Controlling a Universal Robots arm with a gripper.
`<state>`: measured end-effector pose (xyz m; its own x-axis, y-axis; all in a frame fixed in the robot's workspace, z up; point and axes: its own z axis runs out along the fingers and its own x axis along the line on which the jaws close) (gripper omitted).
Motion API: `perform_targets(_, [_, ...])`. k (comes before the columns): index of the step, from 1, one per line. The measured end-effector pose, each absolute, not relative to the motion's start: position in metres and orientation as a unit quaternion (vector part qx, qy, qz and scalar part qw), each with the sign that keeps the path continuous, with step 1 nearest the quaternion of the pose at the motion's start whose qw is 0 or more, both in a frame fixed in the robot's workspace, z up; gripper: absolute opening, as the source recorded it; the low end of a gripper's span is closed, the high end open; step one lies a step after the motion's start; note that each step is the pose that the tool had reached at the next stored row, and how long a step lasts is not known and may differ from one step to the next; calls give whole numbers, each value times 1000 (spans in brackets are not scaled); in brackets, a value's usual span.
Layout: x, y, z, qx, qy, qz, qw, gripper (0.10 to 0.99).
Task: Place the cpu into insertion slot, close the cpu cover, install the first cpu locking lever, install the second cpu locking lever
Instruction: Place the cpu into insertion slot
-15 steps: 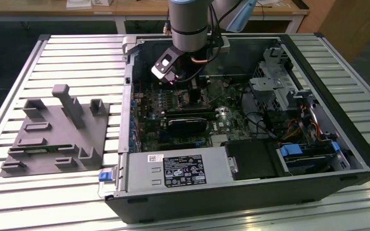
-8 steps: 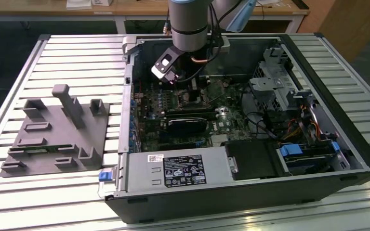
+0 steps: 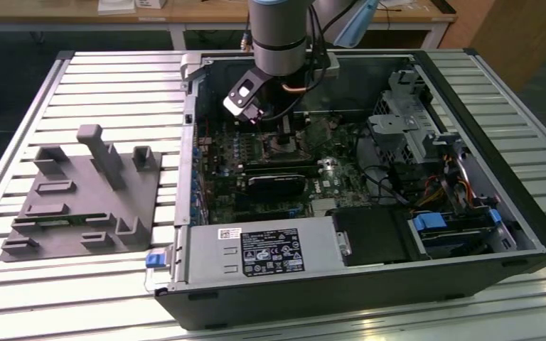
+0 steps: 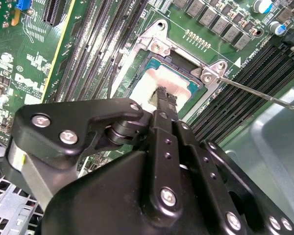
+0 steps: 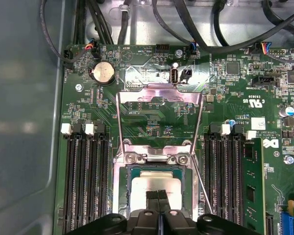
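The cpu [image 5: 139, 188] lies flat in the insertion slot [image 5: 118, 196], its silvery top also seen in the second wrist view [image 4: 147, 81]. My gripper [image 5: 157, 197] is closing, its black fingertips [image 4: 164, 95] close together right at the chip's top. Whether they touch it I cannot tell. The cpu cover [image 5: 159, 93] stands open, swung back from the socket's hinge. A thin wire lever [image 5: 202, 188] runs beside the socket and crosses the memory slots in the second wrist view [image 4: 264, 94]. In the exterior view the gripper [image 3: 275, 128] hangs over the socket inside the open computer case.
Long black memory slots [image 5: 85, 181] flank the socket on both sides. A coin battery [image 5: 103, 72] and black cables [image 5: 210, 46] lie beyond the cover. The case wall [image 5: 24, 122] is close by. A grey fixture [image 3: 83, 199] sits at the exterior view's left; a power supply [image 3: 254, 252] is at the front.
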<state>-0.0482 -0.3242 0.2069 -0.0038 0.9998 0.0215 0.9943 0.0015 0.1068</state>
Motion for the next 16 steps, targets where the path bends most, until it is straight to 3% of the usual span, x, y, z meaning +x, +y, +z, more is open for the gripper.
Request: perform_targets(16, [-47, -324, 215, 705, 707, 44, 29, 106])
